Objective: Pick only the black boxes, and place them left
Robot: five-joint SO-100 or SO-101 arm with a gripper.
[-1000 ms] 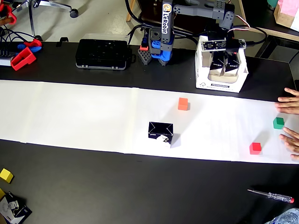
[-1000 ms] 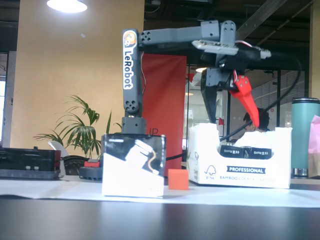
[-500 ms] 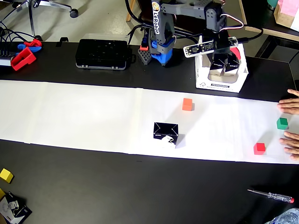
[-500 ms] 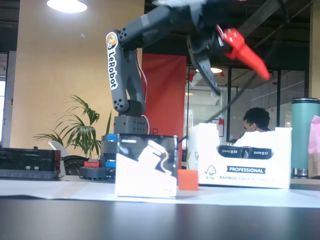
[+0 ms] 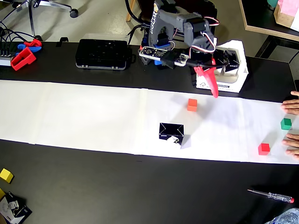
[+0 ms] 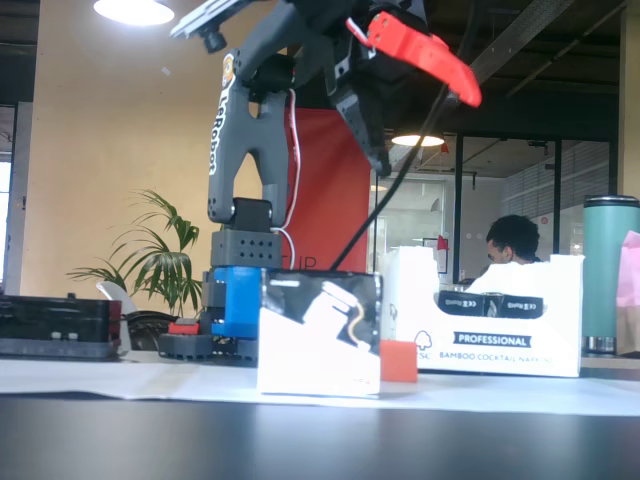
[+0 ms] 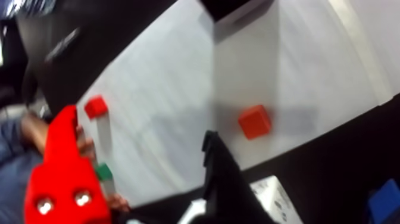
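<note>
One black box [image 5: 171, 132] stands on the white paper strip [image 5: 93, 116] near the middle; in the fixed view [image 6: 320, 335] it shows a black-and-white face, and in the wrist view [image 7: 229, 7] it sits at the top edge. More black boxes [image 5: 227, 60] sit inside a white carton [image 5: 233, 84] at the back right. My gripper [image 5: 209, 86] hangs above the paper next to that carton, open and empty. In the wrist view its red finger [image 7: 59, 173] and black finger [image 7: 223, 179] stand well apart.
An orange cube [image 5: 192, 105] lies just below the gripper. A green cube [image 5: 286, 123] and a red cube [image 5: 264, 149] lie at the right, next to a person's hands [image 5: 292, 105]. A flat black case [image 5: 103, 53] sits at the back left. A screwdriver [image 5: 271, 195] lies front right.
</note>
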